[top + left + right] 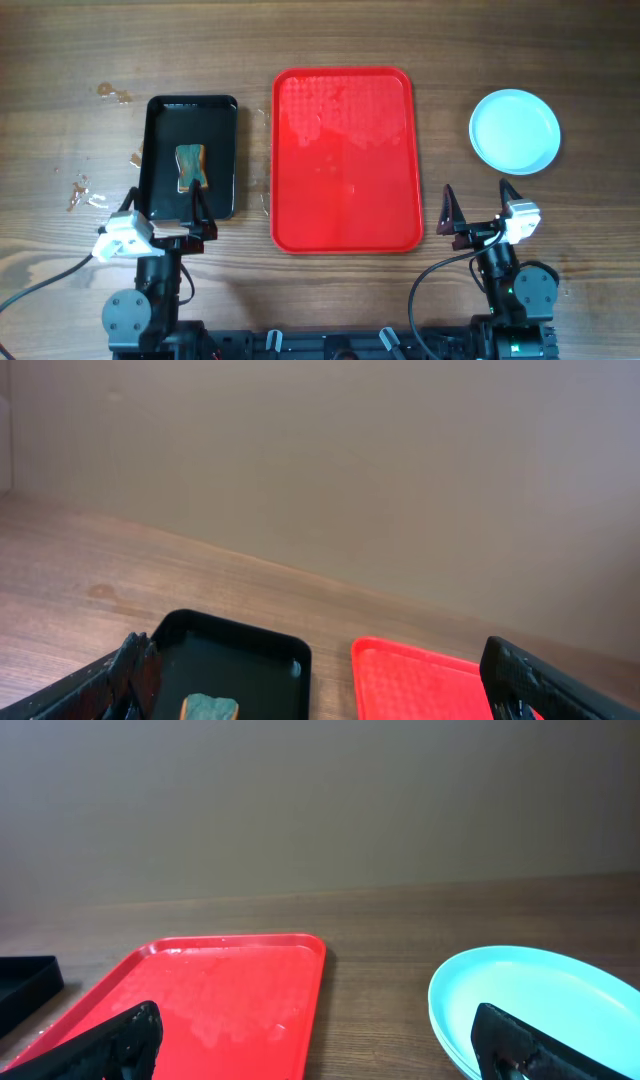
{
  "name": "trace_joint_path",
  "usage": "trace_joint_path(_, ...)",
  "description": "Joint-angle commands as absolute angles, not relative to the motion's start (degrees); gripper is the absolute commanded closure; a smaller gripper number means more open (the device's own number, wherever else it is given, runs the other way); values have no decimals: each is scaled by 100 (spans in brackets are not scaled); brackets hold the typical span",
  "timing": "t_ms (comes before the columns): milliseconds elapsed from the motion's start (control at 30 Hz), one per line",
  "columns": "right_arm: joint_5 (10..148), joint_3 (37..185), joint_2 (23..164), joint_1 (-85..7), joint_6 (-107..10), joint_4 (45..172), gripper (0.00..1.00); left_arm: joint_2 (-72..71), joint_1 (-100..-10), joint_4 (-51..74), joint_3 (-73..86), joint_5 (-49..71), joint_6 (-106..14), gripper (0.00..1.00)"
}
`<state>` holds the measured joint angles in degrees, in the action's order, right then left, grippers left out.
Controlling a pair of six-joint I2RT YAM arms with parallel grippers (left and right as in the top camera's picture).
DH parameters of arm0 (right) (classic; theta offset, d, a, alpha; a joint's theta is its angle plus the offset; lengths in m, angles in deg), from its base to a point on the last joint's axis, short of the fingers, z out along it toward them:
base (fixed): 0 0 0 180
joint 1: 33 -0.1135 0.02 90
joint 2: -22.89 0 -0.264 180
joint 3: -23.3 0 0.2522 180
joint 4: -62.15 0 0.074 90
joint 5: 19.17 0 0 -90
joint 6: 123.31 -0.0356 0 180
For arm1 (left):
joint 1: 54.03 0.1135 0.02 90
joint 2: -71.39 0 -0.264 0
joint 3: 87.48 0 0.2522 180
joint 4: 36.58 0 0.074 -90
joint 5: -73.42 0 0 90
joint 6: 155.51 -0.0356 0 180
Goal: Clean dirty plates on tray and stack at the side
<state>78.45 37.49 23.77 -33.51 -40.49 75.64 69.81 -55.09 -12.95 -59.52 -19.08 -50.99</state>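
The red tray [346,160] lies in the middle of the table with wet smears and no plates on it. It also shows in the left wrist view [420,685] and the right wrist view [215,1000]. The pale-blue plates [515,131] sit stacked at the far right, also in the right wrist view [535,1005]. My left gripper [193,208] is open and empty at the near edge of the black tray. My right gripper [480,205] is open and empty, between the red tray and the plates, nearer the front.
A black tray [192,155] left of the red tray holds a green-and-tan sponge [190,166]; both show in the left wrist view, tray [250,660] and sponge [210,708]. Crumbs and wet spots [113,94] lie on the wood at the far left.
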Motion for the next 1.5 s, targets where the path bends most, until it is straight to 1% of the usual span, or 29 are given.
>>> trace_joint_path(0,7786,3735,2353,-3379,-3946,7533,0,7121,-5476,-1387,-6286,-2033,-4961,0)
trace_joint_path(267,7786,3735,2353,-3379,-3946,7533,0,7121,-5557,-1905,-7340,-2033,-4983,0)
trace_joint_path(1467,7786,3735,2353,-3379,-3946,7533,0,7101,-5590,-1918,-7340,-2048,-5005,0)
